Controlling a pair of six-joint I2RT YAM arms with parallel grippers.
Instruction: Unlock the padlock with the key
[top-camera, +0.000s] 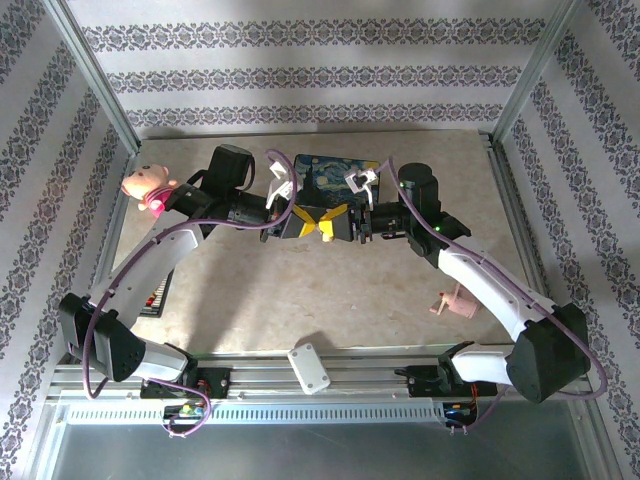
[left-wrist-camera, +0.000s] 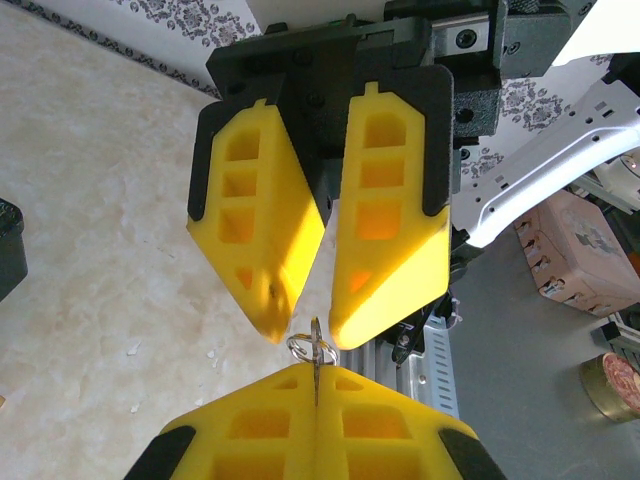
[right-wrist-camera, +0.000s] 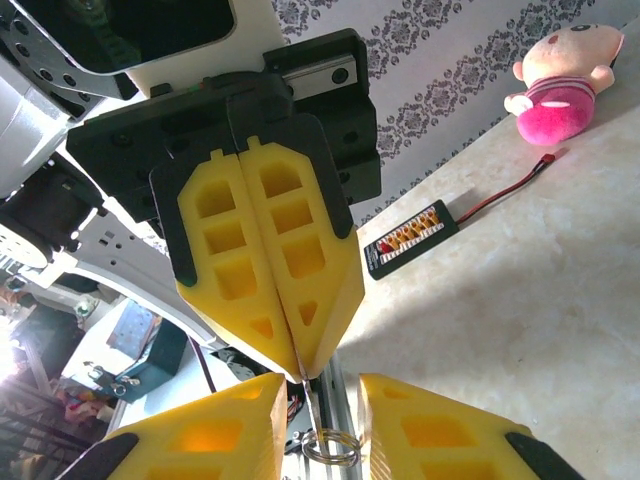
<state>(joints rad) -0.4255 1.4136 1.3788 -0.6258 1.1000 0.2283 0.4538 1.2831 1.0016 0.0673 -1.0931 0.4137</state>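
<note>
Left end effector (left-wrist-camera: 316, 385) clamped shut; right end effector (left-wrist-camera: 308, 325) facing it tip-to-tip (jaws apart).

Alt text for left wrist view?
The left gripper, yellow fingers shut at the bottom edge, pinches a small silvery key with a wire ring. The right gripper faces it from the top, yellow fingers slightly apart, flanking the ring, over a beige marbled table.
</note>
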